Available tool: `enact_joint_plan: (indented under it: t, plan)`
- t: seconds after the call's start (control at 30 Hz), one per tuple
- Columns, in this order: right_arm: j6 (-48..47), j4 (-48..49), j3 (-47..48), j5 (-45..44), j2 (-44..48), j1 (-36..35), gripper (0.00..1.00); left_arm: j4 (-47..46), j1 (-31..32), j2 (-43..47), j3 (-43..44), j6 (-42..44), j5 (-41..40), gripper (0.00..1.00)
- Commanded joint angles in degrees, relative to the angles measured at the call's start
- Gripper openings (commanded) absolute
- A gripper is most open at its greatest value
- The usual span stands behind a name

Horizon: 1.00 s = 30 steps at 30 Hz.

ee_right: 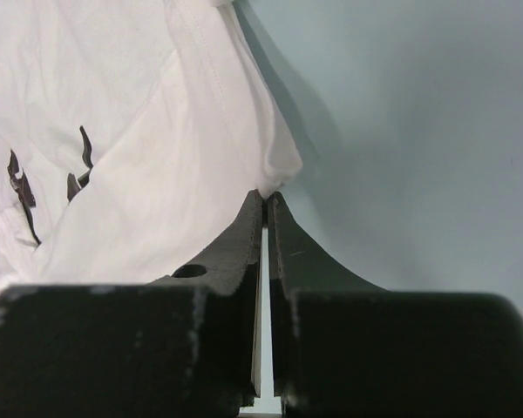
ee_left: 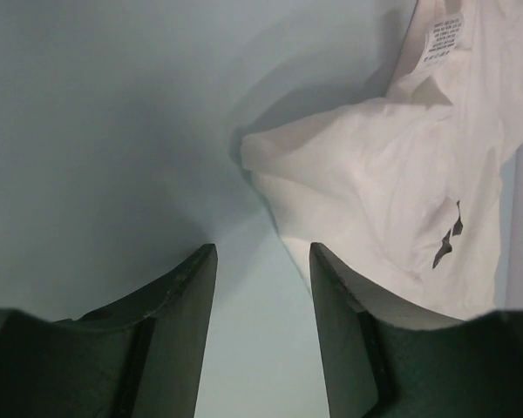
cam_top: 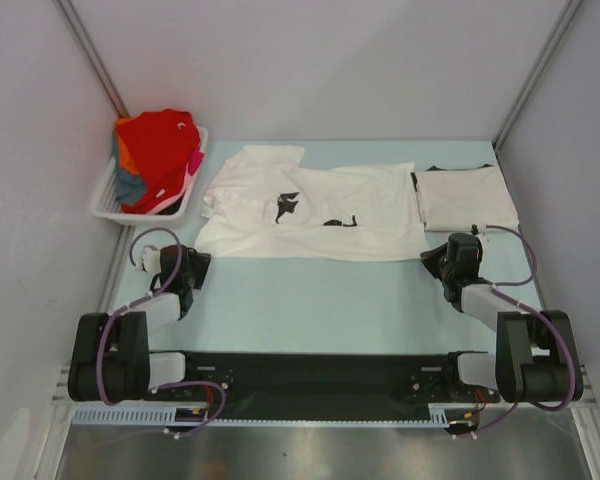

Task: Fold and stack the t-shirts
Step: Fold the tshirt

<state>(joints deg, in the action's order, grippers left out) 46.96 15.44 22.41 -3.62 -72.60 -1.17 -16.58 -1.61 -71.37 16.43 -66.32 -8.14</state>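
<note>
Basket (cam_top: 102, 203): white slatted, far-left corner of the desk (cam_top: 310, 300), heaped above its rim.
Basket contents: red tee (cam_top: 160, 145) on top, bunched; orange tee (cam_top: 121, 158) showing at the left edge; blue-grey tee (cam_top: 130, 188) low down; pink tee (cam_top: 193, 165) spilling over the right rim.
White tee (cam_top: 320, 205): spread mostly flat mid-desk, between basket and folded one; rumpled, one sleeve up at the far left.
Prints (cam_top: 290, 205): small black marks on the chest, facing up.
Care label (ee_left: 443, 39): white tag showing on the cloth, left wrist view.
Off-white tee (cam_top: 465, 198): plain, folded to a neat rectangle, far right, just beside the white tee's right edge.
Left claw (ee_left: 261, 251): jaws partly apart, bare desk between them, holding nothing; just beside the white tee's near-left corner.
Right claw (ee_right: 267, 196): jaws closed tight, tips touching the white tee's near-right corner; can't tell if cloth is nipped.
</note>
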Motion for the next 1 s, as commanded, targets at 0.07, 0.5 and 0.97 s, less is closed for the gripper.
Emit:
enact_joint_plan:
  t: [0.07,0.5,0.97]
  plan:
    - [0.6,0.1,1.6,-0.8,1.3,-0.1,0.0,-2.1,0.5,-6.0,3.9,-0.3,-1.4,0.54]
    - [0.5,0.1,1.6,-0.9,1.1,-0.2,0.0,-10.6,0.2,-18.0,8.0,1.5,2.3,0.33]
    - [-1.1,-3.6,3.5,0.3,2.4,0.6,0.0,-1.3,-0.6,-10.6,12.2,7.0,-0.3,0.0]
